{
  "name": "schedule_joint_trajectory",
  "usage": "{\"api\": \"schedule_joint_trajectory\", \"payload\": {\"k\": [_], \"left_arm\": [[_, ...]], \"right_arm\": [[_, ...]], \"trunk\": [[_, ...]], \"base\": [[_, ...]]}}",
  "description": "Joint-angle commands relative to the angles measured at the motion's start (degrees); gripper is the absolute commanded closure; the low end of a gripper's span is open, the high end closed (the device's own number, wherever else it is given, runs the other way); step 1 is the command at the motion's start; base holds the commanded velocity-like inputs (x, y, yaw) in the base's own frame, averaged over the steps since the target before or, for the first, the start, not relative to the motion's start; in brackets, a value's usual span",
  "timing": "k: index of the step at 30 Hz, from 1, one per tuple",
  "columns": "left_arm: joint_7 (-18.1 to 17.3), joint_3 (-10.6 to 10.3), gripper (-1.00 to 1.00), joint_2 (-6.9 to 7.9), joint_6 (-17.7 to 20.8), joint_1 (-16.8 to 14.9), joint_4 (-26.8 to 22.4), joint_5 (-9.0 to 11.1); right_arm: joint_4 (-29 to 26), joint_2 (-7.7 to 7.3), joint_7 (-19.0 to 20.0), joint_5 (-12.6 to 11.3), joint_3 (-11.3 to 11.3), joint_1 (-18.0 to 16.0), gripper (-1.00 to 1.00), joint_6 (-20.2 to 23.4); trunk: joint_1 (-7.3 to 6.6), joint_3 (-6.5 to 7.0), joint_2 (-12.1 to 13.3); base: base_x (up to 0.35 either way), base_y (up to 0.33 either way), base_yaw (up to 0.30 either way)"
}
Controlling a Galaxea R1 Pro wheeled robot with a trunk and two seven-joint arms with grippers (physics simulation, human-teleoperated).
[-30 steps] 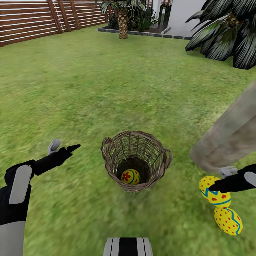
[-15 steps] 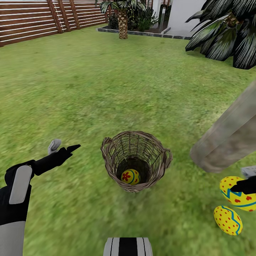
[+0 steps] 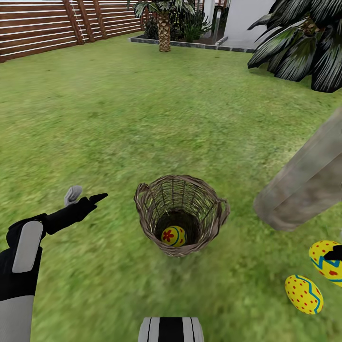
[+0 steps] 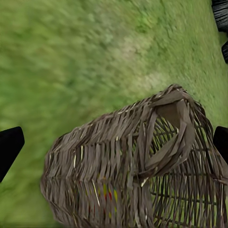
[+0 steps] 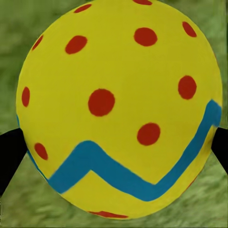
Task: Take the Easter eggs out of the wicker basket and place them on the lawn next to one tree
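The wicker basket stands upright on the lawn, with one flower-painted Easter egg at its bottom. My left gripper hovers open to the left of the basket, and in the left wrist view the basket lies between its spread fingertips. At the head view's right edge, my right gripper is shut on a yellow egg, just below the tree trunk. This egg looms between the fingers. A dotted egg lies on the grass beside it.
A brown slatted fence runs along the far left. A short palm and a white house wall stand at the back. Dark leafy plants fill the far right. Open grass stretches between them and the basket.
My right gripper has carried its egg to the right and slightly down, from left of the dotted egg to the view's right edge. The left arm, basket and dotted egg stayed put.
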Motion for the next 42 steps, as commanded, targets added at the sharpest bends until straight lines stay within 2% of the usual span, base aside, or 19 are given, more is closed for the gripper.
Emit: {"api": "schedule_joint_trajectory", "payload": {"k": [1,3,5,7,11,12,15,18,21,22,25,28,31,34,36,38,40,41,42], "left_arm": [[-0.57,0.05,-1.0,-0.01,0.27,-0.04,-0.01,-0.56],[-0.56,0.02,-1.0,-0.01,0.27,-0.04,0.01,-0.61],[-0.56,0.01,-1.0,-0.01,0.27,-0.04,0.01,-0.62],[-0.56,0.01,-1.0,-0.01,0.27,-0.04,0.0,-0.63],[-0.63,0.01,-1.0,-0.01,0.27,-0.04,-0.08,-0.56],[-0.64,0.01,-1.0,-0.01,0.27,-0.04,-0.09,-0.55],[-0.65,0.07,-1.0,-0.01,0.27,-0.04,-0.12,-0.54],[-0.65,0.1,-1.0,-0.01,0.27,-0.04,-0.1,-0.54],[-0.65,0.1,-1.0,-0.01,0.27,-0.04,-0.09,-0.54],[-0.65,0.1,-1.0,-0.01,0.27,-0.04,-0.09,-0.54],[-0.65,0.1,-1.0,-0.01,0.27,-0.04,-0.11,-0.54],[-0.65,0.1,-1.0,-0.01,0.27,-0.04,-0.14,-0.54],[-0.65,0.1,-1.0,-0.01,0.27,-0.04,-0.18,-0.54],[-0.65,0.1,-1.0,-0.01,0.27,-0.04,-0.18,-0.54],[-0.65,0.1,-1.0,-0.01,0.27,-0.04,-0.18,-0.54],[-0.65,0.1,-1.0,-0.01,0.27,-0.04,-0.18,-0.54],[-0.72,0.02,-1.0,-0.01,0.27,-0.04,-0.22,-0.54],[-0.73,-0.03,-1.0,-0.01,0.32,-0.04,-0.24,-0.54],[-0.69,-0.06,-1.0,-0.01,0.39,-0.04,-0.3,-0.54]], "right_arm": [[0.96,-0.05,1.82,0.17,0.31,-0.19,1.0,-0.59],[2.65,0.0,6.71,2.6,0.32,-0.19,1.0,-1.24],[3.83,0.13,9.56,4.1,0.32,-0.19,1.0,-2.64],[4.87,0.18,11.1,4.34,0.32,-0.19,1.0,-4.63],[5.56,0.2,11.99,4.27,0.32,-0.19,1.0,-5.32],[6.37,0.2,13.56,4.27,0.32,-0.19,1.0,-5.99],[11.63,0.36,18.27,4.78,0.32,-0.19,1.0,-9.92],[18.77,0.64,25.16,4.89,0.41,-0.16,1.0,-16.36],[24.34,1.5,32.31,4.97,0.98,-0.11,1.0,-18.59],[24.86,1.62,33.33,4.94,1.05,-0.11,1.0,-18.72],[26.89,2.63,34.3,5.01,1.15,-0.1,1.0,-18.87],[31.27,4.53,34.47,5.29,1.14,-0.1,1.0,-19.78],[32.28,5.36,34.71,5.26,1.15,-0.1,1.0,-23.49],[32.42,5.68,34.82,5.25,1.13,-0.1,1.0,-24.85],[32.44,6.03,34.83,5.08,1.19,-0.1,1.0,-28.71],[33.05,7.9,34.72,5.1,1.16,-0.1,1.0,-32.11],[36.69,12.11,34.42,5.29,1.18,-0.1,1.0,-35.2],[38.0,13.55,34.22,5.31,1.23,-0.1,1.0,-36.89],[39.78,15.82,33.92,5.33,1.27,-0.1,1.0,-40.43]], "trunk": [[-0.01,-0.04,-0.02],[-0.01,-0.04,-0.02],[-0.01,-0.04,-0.02],[-0.01,-0.04,-0.02],[-0.01,-0.04,-0.02],[-0.01,-0.04,-0.02],[-0.01,-0.04,-0.02],[-0.01,-0.04,-0.02],[-0.01,0.05,-0.02],[-0.01,0.11,-0.02],[-0.01,0.31,-0.02],[-0.01,0.52,-0.02],[-0.01,0.72,-0.02],[-0.01,0.93,-0.02],[-0.01,0.98,-0.02],[-0.01,0.99,-0.02],[-0.01,0.99,-0.02],[-0.01,0.99,-0.02],[-0.01,0.99,-0.02]], "base": [[-0.055,-0.198,0.0],[-0.078,-0.256,0.0],[-0.083,-0.266,0.0],[-0.029,-0.131,0.0],[-0.003,-0.019,0.0],[0.0,-0.099,0.0],[0.0,-0.081,0.0],[0.0,-0.008,0.0],[0.0,-0.001,-0.08],[0.0,0.0,-0.18],[0.0,0.0,-0.199],[0.0,0.0,-0.205],[0.0,0.0,-0.206],[0.0,0.0,-0.2],[0.0,0.0,-0.067],[0.0,0.0,-0.018],[0.0,0.0,-0.003],[0.0,0.0,-0.001],[0.0,0.0,0.0]]}}
